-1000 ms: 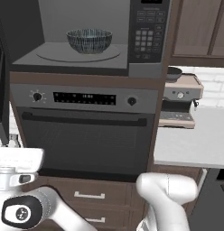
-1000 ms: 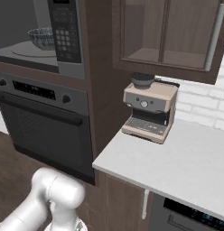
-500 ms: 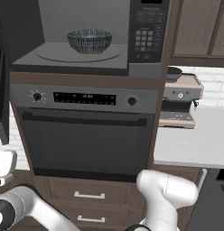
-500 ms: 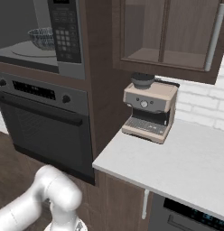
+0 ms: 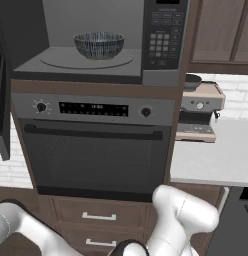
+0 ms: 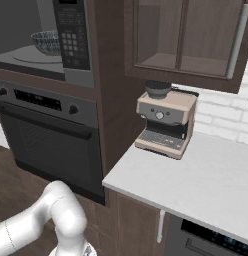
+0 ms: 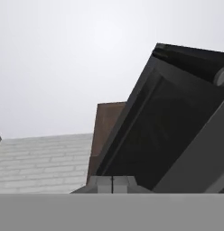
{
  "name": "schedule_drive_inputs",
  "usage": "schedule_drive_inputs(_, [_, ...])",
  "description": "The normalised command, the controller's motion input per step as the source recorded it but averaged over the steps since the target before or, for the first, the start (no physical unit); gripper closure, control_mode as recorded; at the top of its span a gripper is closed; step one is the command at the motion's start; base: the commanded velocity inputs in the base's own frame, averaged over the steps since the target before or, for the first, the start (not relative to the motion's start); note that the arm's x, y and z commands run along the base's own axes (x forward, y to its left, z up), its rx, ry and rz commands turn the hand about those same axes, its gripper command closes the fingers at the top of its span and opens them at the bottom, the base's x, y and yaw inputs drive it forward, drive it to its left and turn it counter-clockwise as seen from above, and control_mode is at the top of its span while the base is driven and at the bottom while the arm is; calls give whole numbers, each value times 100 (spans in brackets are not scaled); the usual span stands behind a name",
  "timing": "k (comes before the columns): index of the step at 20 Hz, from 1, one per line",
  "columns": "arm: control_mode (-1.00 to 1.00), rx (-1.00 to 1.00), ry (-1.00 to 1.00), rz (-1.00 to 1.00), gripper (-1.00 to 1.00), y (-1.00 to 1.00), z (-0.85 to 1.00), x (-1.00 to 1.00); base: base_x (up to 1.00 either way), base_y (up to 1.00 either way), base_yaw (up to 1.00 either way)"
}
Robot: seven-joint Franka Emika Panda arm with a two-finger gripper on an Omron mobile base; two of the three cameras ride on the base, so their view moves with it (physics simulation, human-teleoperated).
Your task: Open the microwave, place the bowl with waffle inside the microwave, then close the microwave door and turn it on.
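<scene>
bowl [image 5: 99, 45] sits upright on the turntable inside the microwave [image 5: 91, 42], mouth up; it's round, so no long axis to speak of. can't make out the waffle from here.

microwave door [image 7: 168, 122] is swung wide open, its long axis running up and away from the gripper, black glass face close in front of the hand and tilted in the hand view.

gripper: can't tell how far open it is or if it holds anything; fingertips aren't clear.

risks, as i judge them:
- a push off the door's free edge could slip or stall short of latching
- slamming it could jolt the bowl on the turntable
- oven [image 5: 96, 145] below has a bar handle; the arm swinging low could snag it
</scene>
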Motion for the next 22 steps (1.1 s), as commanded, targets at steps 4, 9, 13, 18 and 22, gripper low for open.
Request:
schedule_drive_inputs(4, [-100,1,0,-7,100,0,19,8,0,0,0])
schedule_drive_inputs(9, [-100,3,12,-3,100,0,22,35,0,0,0])
schedule_drive_inputs(13, [-100,4,20,0,100,-4,21,40,0,0,0])
schedule_drive_inputs(18, [-100,15,8,1,100,-34,33,8,0,0,0])
schedule_drive_inputs(22, [-100,24,-1,1,100,-72,54,0,0,0,0])
